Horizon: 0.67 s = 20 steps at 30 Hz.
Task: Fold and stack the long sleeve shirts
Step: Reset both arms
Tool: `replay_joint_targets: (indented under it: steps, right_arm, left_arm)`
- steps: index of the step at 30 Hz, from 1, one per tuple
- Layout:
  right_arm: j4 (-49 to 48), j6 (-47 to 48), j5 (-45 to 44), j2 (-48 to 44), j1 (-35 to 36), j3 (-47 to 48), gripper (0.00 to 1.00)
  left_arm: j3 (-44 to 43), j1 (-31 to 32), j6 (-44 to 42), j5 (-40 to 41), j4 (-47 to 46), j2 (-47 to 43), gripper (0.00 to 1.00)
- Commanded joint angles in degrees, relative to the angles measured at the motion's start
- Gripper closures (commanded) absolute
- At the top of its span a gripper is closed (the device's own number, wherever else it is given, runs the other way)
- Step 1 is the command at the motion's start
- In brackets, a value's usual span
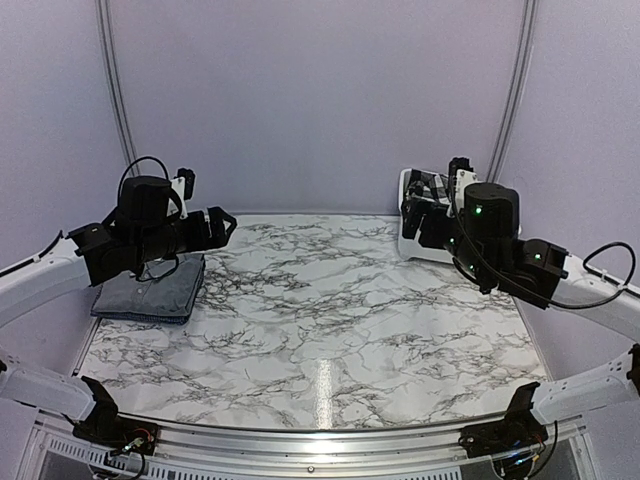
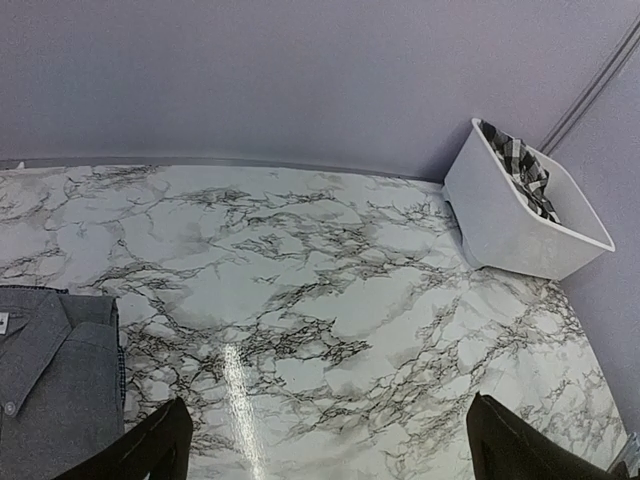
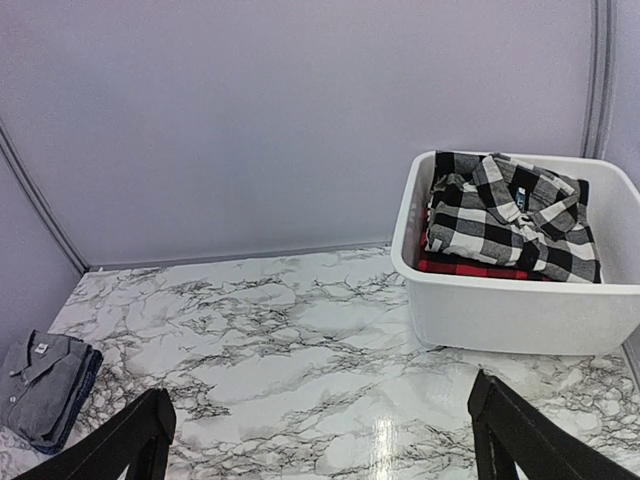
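Note:
A folded grey collared shirt (image 1: 150, 292) lies at the table's left edge, on top of a dark blue shirt whose edge shows beneath it (image 3: 84, 388). The grey shirt also shows in the left wrist view (image 2: 50, 380) and the right wrist view (image 3: 40, 380). My left gripper (image 1: 222, 226) hangs above the table just right of the stack, open and empty (image 2: 328, 425). My right gripper (image 1: 424, 212) is raised at the back right in front of the bin, open and empty (image 3: 320, 405).
A white plastic bin (image 3: 520, 310) stands at the back right corner and holds a black-and-white checked shirt (image 3: 510, 215) over a red one. The bin also shows in the left wrist view (image 2: 510, 220). Purple walls enclose the marble table (image 1: 330, 320).

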State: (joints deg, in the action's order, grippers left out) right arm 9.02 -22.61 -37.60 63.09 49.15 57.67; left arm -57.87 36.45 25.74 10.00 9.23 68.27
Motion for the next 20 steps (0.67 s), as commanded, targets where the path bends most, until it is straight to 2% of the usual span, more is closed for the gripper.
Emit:
replay_joint_targets:
  steps: [1,20]
  right_arm:
    - [-0.5,0.4,-0.8,-1.4,-0.2,-0.2,0.02]
    - [1.2,2.3,0.0,-0.8,-0.3,0.4,0.01]
  left_arm:
    - [0.6,-0.1,-1.4,2.2,-1.6,-1.5,0.01]
    - [-1.1,-0.1,-1.6,1.5,-0.2,-1.0,0.01]
